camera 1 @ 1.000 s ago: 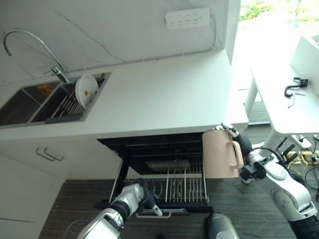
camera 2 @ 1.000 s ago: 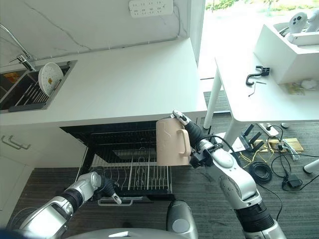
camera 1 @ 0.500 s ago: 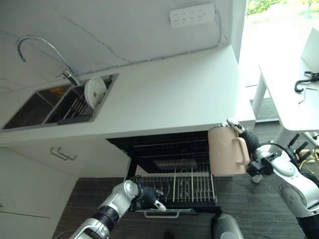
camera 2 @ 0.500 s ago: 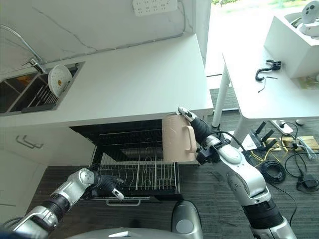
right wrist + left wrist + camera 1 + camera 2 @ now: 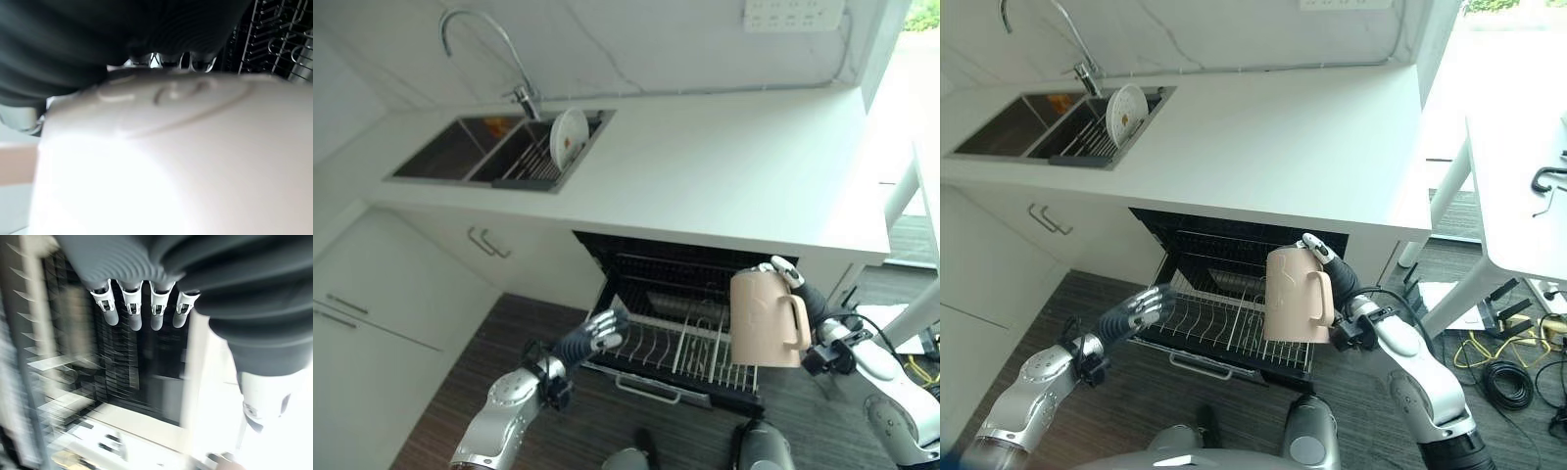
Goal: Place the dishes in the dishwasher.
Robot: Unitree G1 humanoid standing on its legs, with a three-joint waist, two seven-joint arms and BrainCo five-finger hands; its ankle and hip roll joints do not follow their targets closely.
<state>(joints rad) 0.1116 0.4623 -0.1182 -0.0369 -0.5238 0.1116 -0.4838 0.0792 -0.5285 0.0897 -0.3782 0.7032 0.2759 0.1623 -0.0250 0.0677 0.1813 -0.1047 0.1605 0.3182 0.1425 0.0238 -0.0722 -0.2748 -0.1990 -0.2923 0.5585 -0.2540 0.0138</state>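
Right hand [image 5: 1340,290] is clamped on a pale pink mug [image 5: 1298,307]: fingers wrap its upper rim and far side, with the handle facing the robot's right. The mug is held upright in the air, above the right end of the pulled-out dishwasher rack [image 5: 1224,331], not touching it. In the right wrist view the mug [image 5: 171,161] sits directly against the hand, with rack wires visible past it.

Left hand [image 5: 592,336] hangs free just off the left front corner of the rack, fingers [image 5: 131,309] straight and spread apart, holding nothing. Whether the fingertips touch the rack edge cannot be told.

The dishwasher [image 5: 680,269] stands open under the white countertop [image 5: 1273,137]; its wire rack is drawn out over the dark floor [image 5: 1136,411], and a front handle bar [image 5: 1200,365] is visible on it. No dishes can be made out among the tines.

A white plate [image 5: 1125,107] stands on edge in a drying rack set in the right basin of the sink [image 5: 999,137], beside the faucet [image 5: 1077,39]. A wall socket strip [image 5: 793,14] is mounted above the counter
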